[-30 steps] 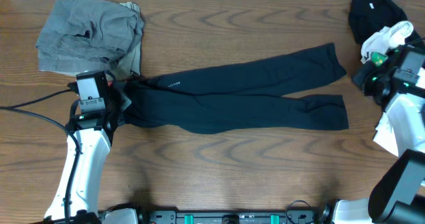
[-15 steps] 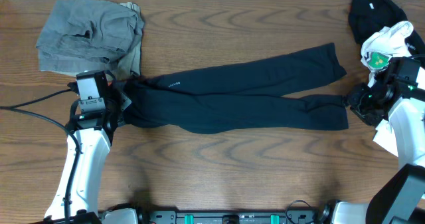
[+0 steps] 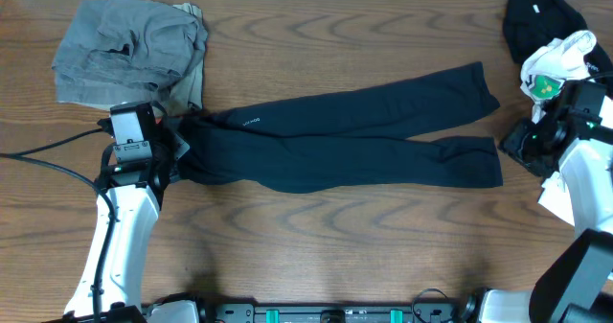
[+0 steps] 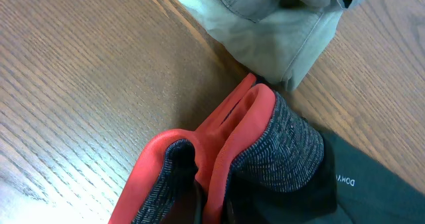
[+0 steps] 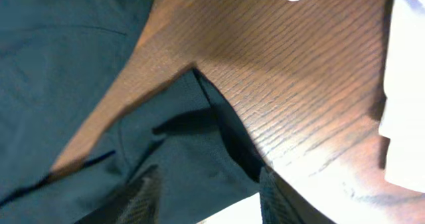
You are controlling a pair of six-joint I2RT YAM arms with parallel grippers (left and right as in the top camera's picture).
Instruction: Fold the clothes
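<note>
Table: brown wood-grain tabletop fills the overhead view, and every garment lies on it
Trousers: long black athletic trousers lie flat across the middle, waist toward my left and both legs running to my right; the far leg slants toward the back edge, the near leg runs straighter, and the two cuffs end apart
Grey heap: crumpled grey woven garment sits at the far left corner, its near edge touching the trousers' waist
Black heap: bunched black soft garment lies at the far right corner, apart from the trousers
White bundle: crumpled white cloth with a green patch rests against the black heap's near side, just behind my right wrist
Left jaws: my left gripper is at the waist end; its fingertips show at the bottom edge of my wrist camera's frame, and the waistband runs toward them squeezed into a tight raised pleat, so I read them as clamped on the trousers
Right jaws: my right gripper hangs over the near leg's cuff with its two dark fingers spread wide and the cuff corner showing between them; whether they touch the cloth I cannot tell
Waistband: grey knitted waistband is folded over so its red-orange lining shows, lifted off the wood
Mark: small white lettering sits on the far leg near the waist
</note>
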